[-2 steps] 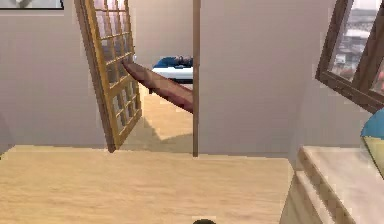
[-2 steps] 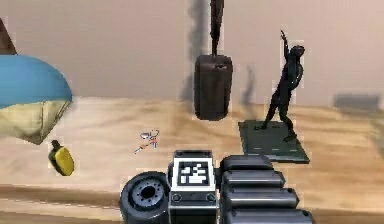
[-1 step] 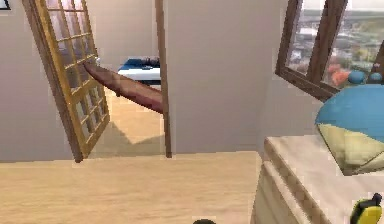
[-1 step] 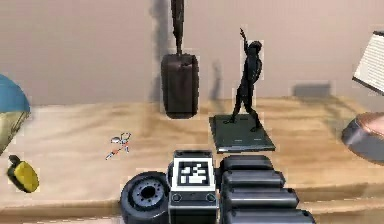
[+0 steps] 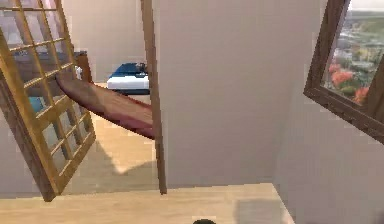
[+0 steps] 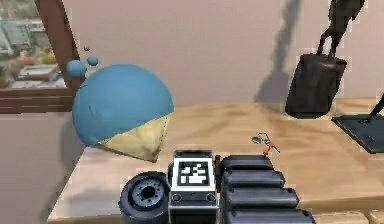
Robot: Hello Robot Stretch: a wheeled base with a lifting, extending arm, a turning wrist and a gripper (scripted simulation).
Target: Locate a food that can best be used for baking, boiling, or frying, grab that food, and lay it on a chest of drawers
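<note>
Food: can't tell where it is, or which way its long axis runs.

Claw: dark round body low at the arm side view's bottom edge, just left of a white marker square. Can't make out my fingers, so can't tell the claw's state or whether I've got anything in it.

Arm: dark blocky segments right of the marker, bunched low at the near edge of a wooden top.

On that top:
- Big blue round thing w/ a yellow wedge at its underside, toward the left end.
- Small wiry item near the middle.
- Dark statue on a boxy base, back right.
- Dark flat piece at the right edge.

Brown-framed window on the wall at left.

Forward view: glazed wooden door standing open at left, next to an upright wooden post. A reddish-brown curved slab shows through the gap, w/ a blue & white thing farther back. Same window at right.
</note>
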